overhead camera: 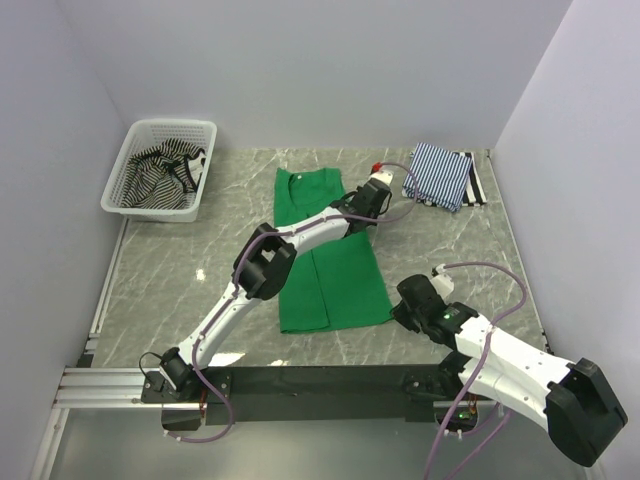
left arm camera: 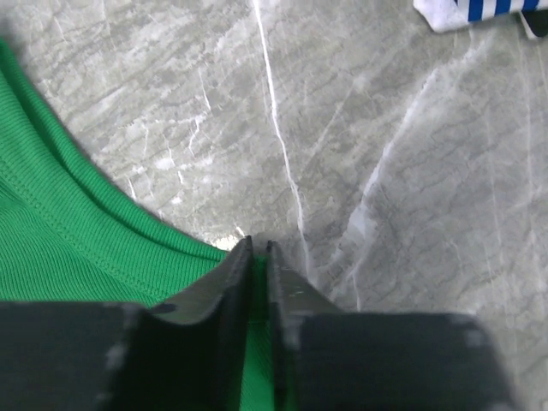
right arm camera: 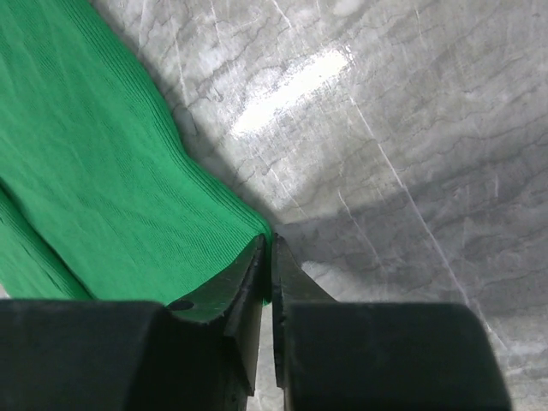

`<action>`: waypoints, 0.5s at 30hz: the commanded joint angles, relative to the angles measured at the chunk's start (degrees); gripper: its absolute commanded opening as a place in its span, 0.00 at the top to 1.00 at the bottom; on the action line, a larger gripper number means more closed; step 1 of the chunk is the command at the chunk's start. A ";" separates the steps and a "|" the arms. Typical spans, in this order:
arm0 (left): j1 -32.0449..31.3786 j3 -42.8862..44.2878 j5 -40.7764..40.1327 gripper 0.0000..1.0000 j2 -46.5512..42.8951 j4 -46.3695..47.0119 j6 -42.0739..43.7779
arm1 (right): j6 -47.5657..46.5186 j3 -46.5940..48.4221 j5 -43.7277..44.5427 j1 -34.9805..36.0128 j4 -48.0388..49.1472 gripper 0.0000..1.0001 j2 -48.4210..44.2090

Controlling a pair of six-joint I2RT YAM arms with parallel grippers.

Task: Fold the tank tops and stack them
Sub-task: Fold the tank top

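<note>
Two sets of fingers are clenching the one green top, lying mid-worktop: left fingers at its far right edge, right fingers at its near right corner. Folding seems to be getting under way, and both probably need to carry that edge leftward together. One blue-striped top is lying folded far right over black-and-white cloth; one black-and-white top is sitting in the one basket.

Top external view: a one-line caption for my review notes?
Left gripper and right gripper pinch the green top along its right edge; a folded blue-striped top lies beyond.

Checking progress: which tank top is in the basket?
The black-and-white striped top, crumpled there; the green top lies spread on the table, the blue-striped top folded.
</note>
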 commanded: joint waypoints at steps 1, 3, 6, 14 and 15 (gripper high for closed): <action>-0.35 -1.31 -1.94 0.86 -1.76 3.81 0.86 | -0.07 -0.45 1.49 -0.21 -1.34 0.89 -0.60; -0.35 -2.97 -2.91 0.95 -3.26 5.83 0.42 | -0.42 -0.01 2.02 -0.21 -1.77 0.94 -0.61; -0.17 -5.17 -3.61 0.99 -5.37 8.38 -0.19 | -1.30 0.87 2.46 -0.21 -2.39 0.99 -0.25; 1.50 -12.81 -3.44 0.99 -12.22 14.63 -5.64 | -2.97 4.55 6.76 2.24 -6.86 1.00 -0.08; 1.84 -13.61 -2.83 0.99 -12.92 14.63 -6.08 | -2.80 5.08 7.64 3.03 -7.40 1.00 0.10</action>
